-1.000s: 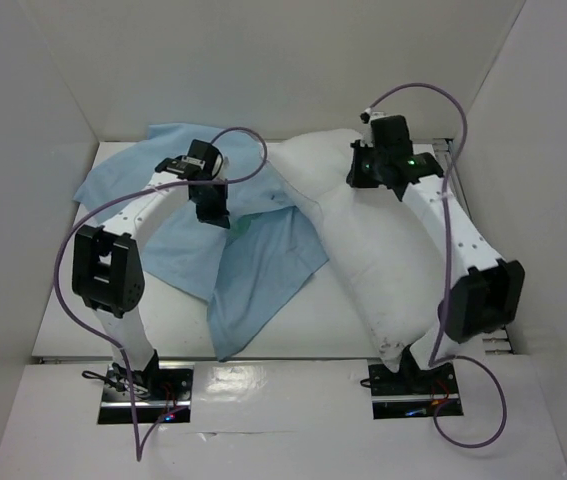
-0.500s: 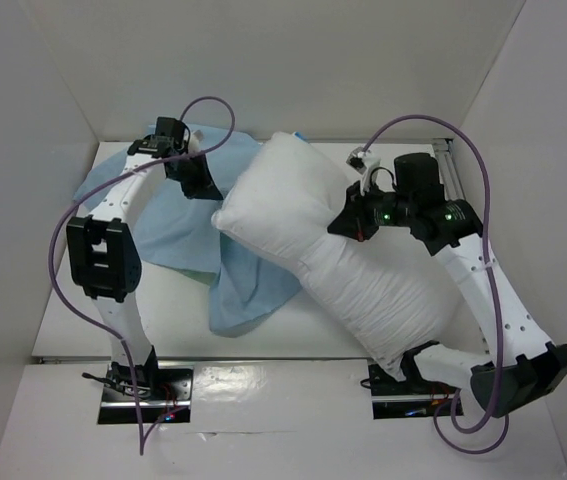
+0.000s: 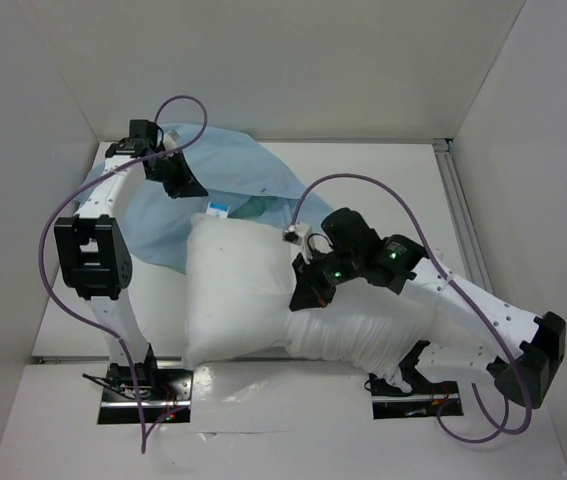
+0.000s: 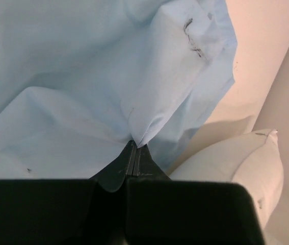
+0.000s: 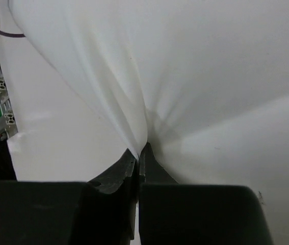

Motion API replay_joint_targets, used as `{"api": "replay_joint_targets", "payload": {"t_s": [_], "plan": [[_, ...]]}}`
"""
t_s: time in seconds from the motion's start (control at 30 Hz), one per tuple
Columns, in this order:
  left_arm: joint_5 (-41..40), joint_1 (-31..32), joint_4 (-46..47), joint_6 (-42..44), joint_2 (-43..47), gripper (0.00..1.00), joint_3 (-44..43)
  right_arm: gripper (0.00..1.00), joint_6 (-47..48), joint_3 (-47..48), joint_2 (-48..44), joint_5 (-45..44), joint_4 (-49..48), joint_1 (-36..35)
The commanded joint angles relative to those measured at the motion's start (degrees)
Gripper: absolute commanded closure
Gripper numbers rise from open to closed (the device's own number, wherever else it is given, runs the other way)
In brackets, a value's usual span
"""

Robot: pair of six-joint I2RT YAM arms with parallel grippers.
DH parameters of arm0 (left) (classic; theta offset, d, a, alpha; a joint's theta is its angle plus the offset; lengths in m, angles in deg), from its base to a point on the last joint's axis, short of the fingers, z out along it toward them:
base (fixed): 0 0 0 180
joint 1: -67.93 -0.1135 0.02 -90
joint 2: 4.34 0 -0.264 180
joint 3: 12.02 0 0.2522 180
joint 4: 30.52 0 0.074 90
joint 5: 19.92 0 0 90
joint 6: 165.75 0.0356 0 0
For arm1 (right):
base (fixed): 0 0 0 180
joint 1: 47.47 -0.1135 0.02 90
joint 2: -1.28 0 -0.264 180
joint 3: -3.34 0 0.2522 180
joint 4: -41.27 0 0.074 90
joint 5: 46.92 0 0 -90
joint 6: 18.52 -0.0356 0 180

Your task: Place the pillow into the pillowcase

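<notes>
Since a second ago, when the pillow (image 3: 238,295) lay along the right of the frame, I have dragged it to the lower centre, my right gripper (image 3: 303,298) clamped on its fabric. It sits outside the pillowcase (image 3: 233,165), overlapping that cloth's near edge. Only the left wrist view shows my left gripper (image 4: 135,149) pinching a blue fold.

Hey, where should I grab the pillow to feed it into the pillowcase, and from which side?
Probably the pillow at its left short edge, which lies nearest the pillowcase. Come down from above, pinching loose fabric; it looks too plump to span.
</notes>
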Motion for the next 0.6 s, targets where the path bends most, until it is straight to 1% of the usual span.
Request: {"api": "replay_joint_targets", "payload": {"t_s": [0.0, 0.1, 0.13, 0.17, 0.33, 0.5, 0.57], "plan": [[3.63, -1.73, 3.57, -1.55, 6.90, 1.00, 3.10, 1.00, -5.37, -1.88, 1.60, -5.43, 6.38, -2.82], [3.64, -2.34, 4.29, -1.03, 10.33, 1.00, 4.52, 1.00, -6.08, -1.35, 3.63, -10.80, 7.26, -2.83], [4.33, -2.35, 4.29, -1.03, 11.12, 1.00, 5.56, 1.00, -6.08, -0.40, 5.02, -14.38, 8.22, -2.83], [4.34, -2.35, 4.29, -1.03, 12.00, 1.00, 5.57, 1.00, -6.69, -0.39, 5.65, -15.46, 8.84, -1.70], [5.13, -2.88, 7.01, -1.03, 19.81, 1.00, 11.63, 1.00, -7.22, 2.68, 9.95, -16.17, 8.84, 4.20], [3.73, -3.40, 6.14, 1.43, 23.96, 1.00, 14.44, 1.00, -7.32, 5.14, 10.58, -15.39, 8.84, 8.15], [3.11, -3.93, 5.52, 2.22, 24.83, 1.00, 15.33, 1.00, -6.79, 6.90, 11.19, -14.34, 10.77, 10.52]]}}
